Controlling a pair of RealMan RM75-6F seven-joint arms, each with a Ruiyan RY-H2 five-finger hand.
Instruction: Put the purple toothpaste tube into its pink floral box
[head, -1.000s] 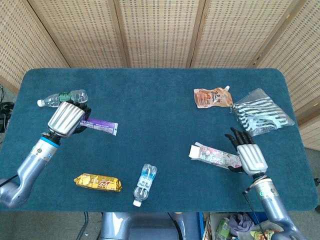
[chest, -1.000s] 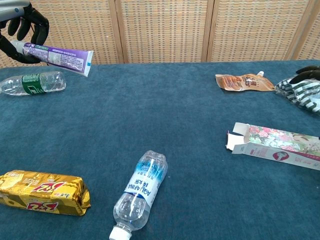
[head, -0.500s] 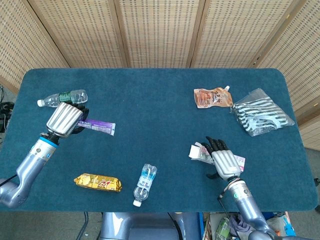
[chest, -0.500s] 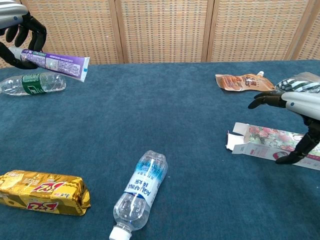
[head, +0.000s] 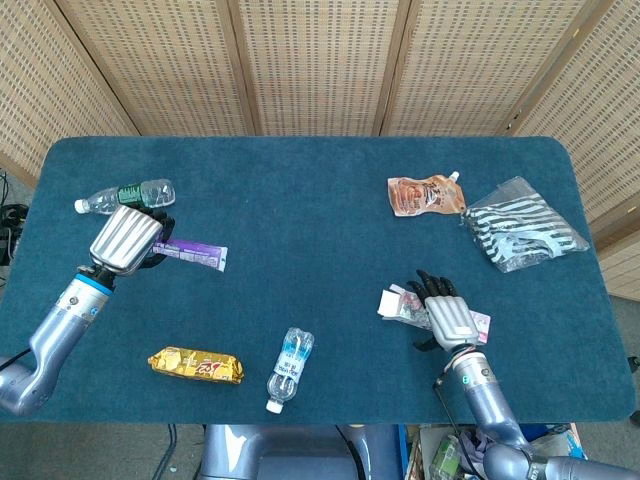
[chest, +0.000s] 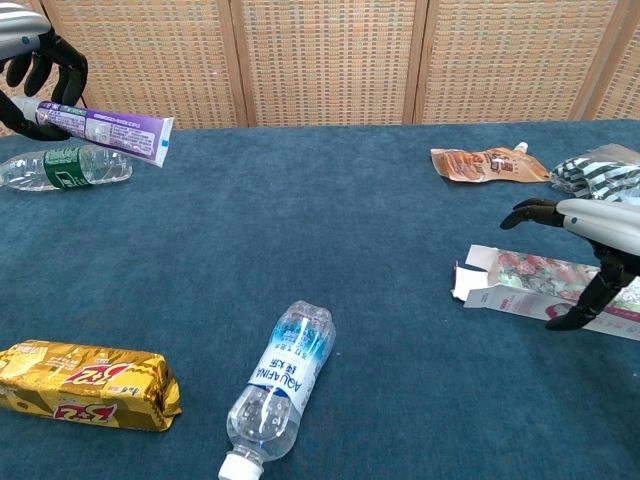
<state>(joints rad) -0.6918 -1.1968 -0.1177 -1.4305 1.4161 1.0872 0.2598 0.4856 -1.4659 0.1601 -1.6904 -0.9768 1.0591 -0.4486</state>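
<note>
Left robot hand grips purple tube, long axis pointing right twd pink floral box, well apart. Right robot hand spread over box, not clamped.

— What can't you make out?
— In the head view the right hand covers the middle of the pink floral box; whether its fingers touch the box, I cannot tell.
— And the chest view?
— The box runs off the right edge. The left hand is cut by the top left corner, and its fingers hide the cap end of the purple toothpaste tube.
</note>
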